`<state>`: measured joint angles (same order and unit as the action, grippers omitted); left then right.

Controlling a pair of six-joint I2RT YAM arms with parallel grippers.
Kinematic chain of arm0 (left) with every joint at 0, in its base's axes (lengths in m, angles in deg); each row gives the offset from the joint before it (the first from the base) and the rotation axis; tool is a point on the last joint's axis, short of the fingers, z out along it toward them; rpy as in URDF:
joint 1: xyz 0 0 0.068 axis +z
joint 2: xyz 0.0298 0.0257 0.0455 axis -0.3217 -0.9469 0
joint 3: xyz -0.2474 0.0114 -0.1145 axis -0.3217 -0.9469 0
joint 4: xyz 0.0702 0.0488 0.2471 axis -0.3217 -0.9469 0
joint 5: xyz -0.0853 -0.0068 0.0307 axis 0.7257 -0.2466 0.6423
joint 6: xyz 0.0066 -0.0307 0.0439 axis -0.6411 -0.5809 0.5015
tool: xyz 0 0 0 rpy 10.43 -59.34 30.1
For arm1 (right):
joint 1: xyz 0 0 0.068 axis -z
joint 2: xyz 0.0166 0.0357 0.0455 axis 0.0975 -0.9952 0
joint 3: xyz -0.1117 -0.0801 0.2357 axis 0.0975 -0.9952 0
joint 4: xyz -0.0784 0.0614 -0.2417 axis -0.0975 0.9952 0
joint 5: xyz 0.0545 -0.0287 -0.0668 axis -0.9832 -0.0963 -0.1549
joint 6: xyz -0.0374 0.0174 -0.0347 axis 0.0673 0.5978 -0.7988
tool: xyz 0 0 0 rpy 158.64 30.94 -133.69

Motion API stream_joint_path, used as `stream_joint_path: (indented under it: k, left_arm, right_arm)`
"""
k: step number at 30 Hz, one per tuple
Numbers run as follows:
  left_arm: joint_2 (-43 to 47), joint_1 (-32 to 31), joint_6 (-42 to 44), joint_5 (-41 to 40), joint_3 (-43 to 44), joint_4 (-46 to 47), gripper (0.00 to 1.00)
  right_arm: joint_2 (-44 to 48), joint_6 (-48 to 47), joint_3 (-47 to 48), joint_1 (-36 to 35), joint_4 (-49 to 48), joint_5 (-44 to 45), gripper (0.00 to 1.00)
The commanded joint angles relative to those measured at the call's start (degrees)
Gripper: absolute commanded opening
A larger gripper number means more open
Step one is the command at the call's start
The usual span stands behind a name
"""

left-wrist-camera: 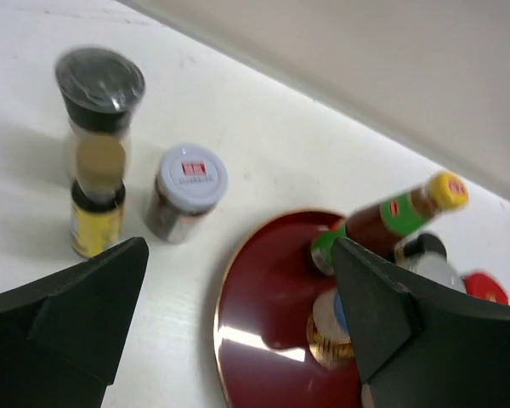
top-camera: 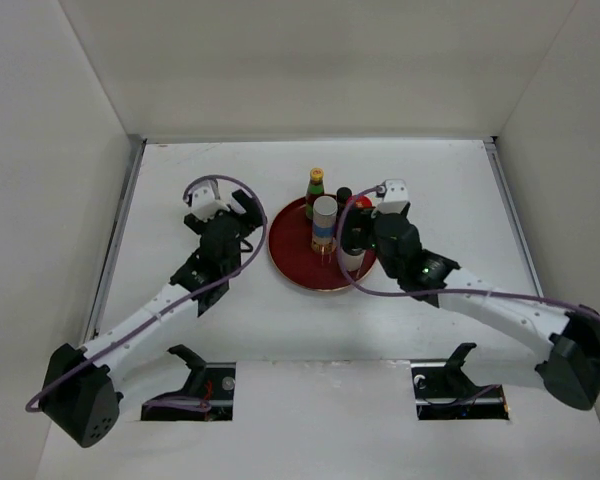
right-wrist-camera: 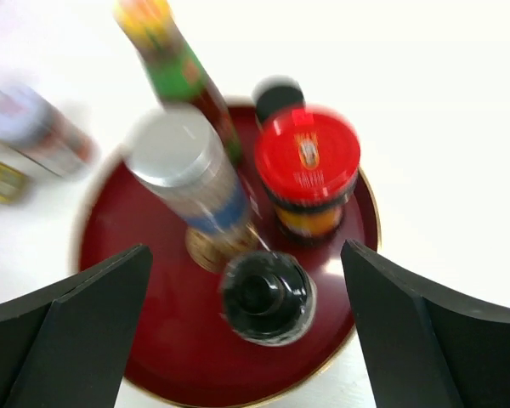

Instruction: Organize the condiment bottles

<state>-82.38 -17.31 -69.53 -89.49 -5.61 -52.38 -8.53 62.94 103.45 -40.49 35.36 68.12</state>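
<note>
1. The left gripper [left-wrist-camera: 238,251] is spread wide and holds nothing. It hangs just beside the left rim of the dark red tray [left-wrist-camera: 225,297].
2. Beyond its fingers, three bottles stand on the table outside the tray: a white-capped jar [left-wrist-camera: 185,191], a small yellow bottle [left-wrist-camera: 96,217] and a black-capped jar [left-wrist-camera: 99,85].
3. The right gripper [right-wrist-camera: 245,255] is also spread and empty, above the tray.
4. On the tray stand a black-capped bottle [right-wrist-camera: 266,296], a silver-capped bottle [right-wrist-camera: 183,166], a red-capped jar [right-wrist-camera: 308,166] and a yellow-capped bottle [right-wrist-camera: 174,59].
</note>
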Motion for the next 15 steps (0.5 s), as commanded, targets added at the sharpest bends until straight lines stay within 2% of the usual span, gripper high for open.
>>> stream_joint_path:
  k: [1, 3, 4, 5, 7, 8, 10, 15]
  left_arm:
    - [-3.7, 3.9, 0.1, 0.1, 8.4, -9.4, 0.9]
    - [-7.7, 6.1, 0.6, 2.1, 13.0, -11.6, 0.89]
    - [-9.4, 6.8, 0.9, 2.7, 14.6, -12.2, 0.89]
    - [-11.8, 7.5, 1.1, 3.8, 16.7, -13.1, 0.88]
    - [-16.0, 8.3, 1.9, 5.5, 19.9, -13.7, 0.85]
    - [-17.9, 8.3, 2.2, 5.8, 21.2, -13.5, 0.83]
    - [-20.9, 8.1, 2.7, 5.9, 23.5, -13.5, 0.8]
    - [-21.9, 6.8, 2.9, 4.1, 24.2, -12.9, 0.71]
  right_arm:
    - [6.5, -1.0, -0.8, 1.2, -3.2, -3.6, 1.0]
    - [7.8, 0.0, -2.3, 2.0, -4.7, -4.9, 0.91]
    - [8.0, 0.9, -3.0, 1.9, -5.6, -5.0, 0.79]
    - [8.3, 1.8, -3.4, 1.9, -6.4, -5.2, 0.62]
    - [8.4, 2.5, -4.2, 1.6, -7.1, -5.3, 0.39]
    - [8.0, 2.6, -4.5, 1.6, -7.2, -5.3, 0.35]
    - [7.6, 2.6, -4.9, 1.6, -7.2, -5.2, 0.35]
    - [8.2, 3.3, -6.3, 1.7, -8.5, -5.3, 0.51]
